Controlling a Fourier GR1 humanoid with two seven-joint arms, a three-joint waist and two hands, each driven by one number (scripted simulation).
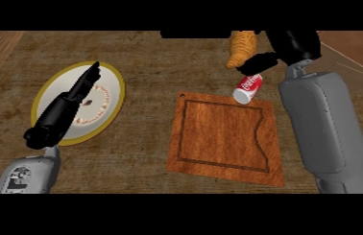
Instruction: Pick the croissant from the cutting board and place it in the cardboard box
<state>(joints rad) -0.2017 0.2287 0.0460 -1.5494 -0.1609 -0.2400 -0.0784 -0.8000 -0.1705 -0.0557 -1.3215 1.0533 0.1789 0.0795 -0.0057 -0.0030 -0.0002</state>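
Observation:
The croissant [242,48], golden brown, is up at the view's top, held off the counter with my right hand [280,54] curled round its lower end. The wooden cutting board [225,135] lies below it in the middle right, bare. The cardboard box shows only as a tan corner [340,49] at the top right edge, partly hidden behind my right forearm. My left hand [67,107] rests with straight fingers over the plate at the left.
A red soda can [248,88] lies tilted at the board's top right corner, just under the croissant. A white plate [113,92] with a yellow rim sits at the left under my left hand.

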